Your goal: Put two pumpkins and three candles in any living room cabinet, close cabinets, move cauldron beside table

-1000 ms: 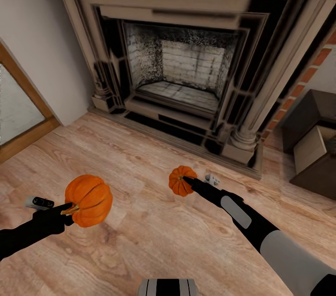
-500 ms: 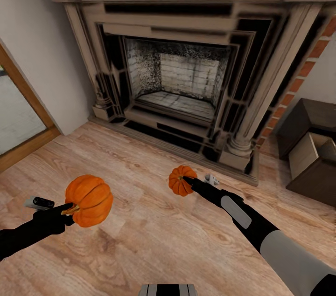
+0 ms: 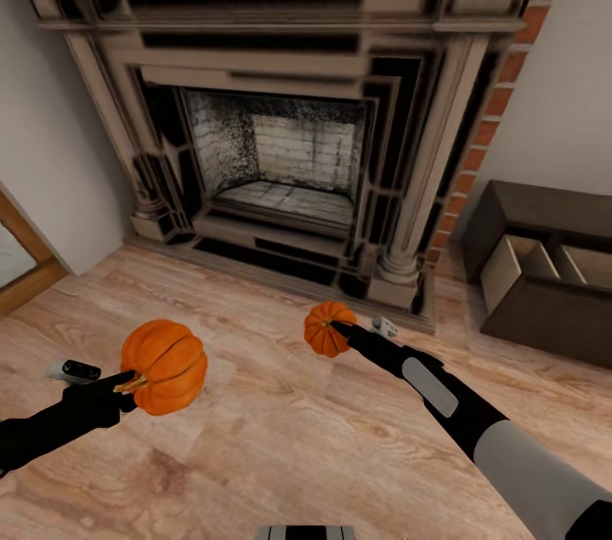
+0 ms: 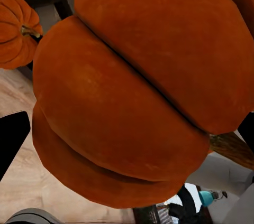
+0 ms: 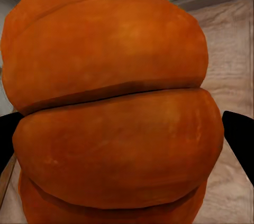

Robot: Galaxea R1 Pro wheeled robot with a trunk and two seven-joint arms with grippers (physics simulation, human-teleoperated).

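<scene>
**A:** You had both pumpkins in the air just then. The left gripper (image 3: 127,382) was clamped on the bigger-looking pumpkin (image 3: 163,366), the right gripper (image 3: 338,327) clamped on the other pumpkin (image 3: 324,328), and neither had budged in your hold against the frames a moment earlier.

**B:** So what changed?

**A:** The view did. You swung the head and base to the right: the fireplace (image 3: 280,157) slid toward the left of the head view, and the cabinet (image 3: 544,268) came much further into sight on the right, against the wall past the brick edge. That was camera movement, not the things moving.

**B:** Good news for the task?

**A:** I'd say so. The cabinet showed pale wooden compartments open at the top, so you looked set up to carry both pumpkins over and drop them in. I judged the carrying leg was about halfway. The candles and cauldron were still to do.

**B:** Room to move?

**A:** Plenty of bare wooden floor (image 3: 280,438) between you and the cabinet. The edge you had to mind was the fireplace's hearth and its column base (image 3: 399,285), jutting out just beyond the right-hand pumpkin. In the wrist views each pumpkin sat close against the lens, dark fingers at either side.
</scene>
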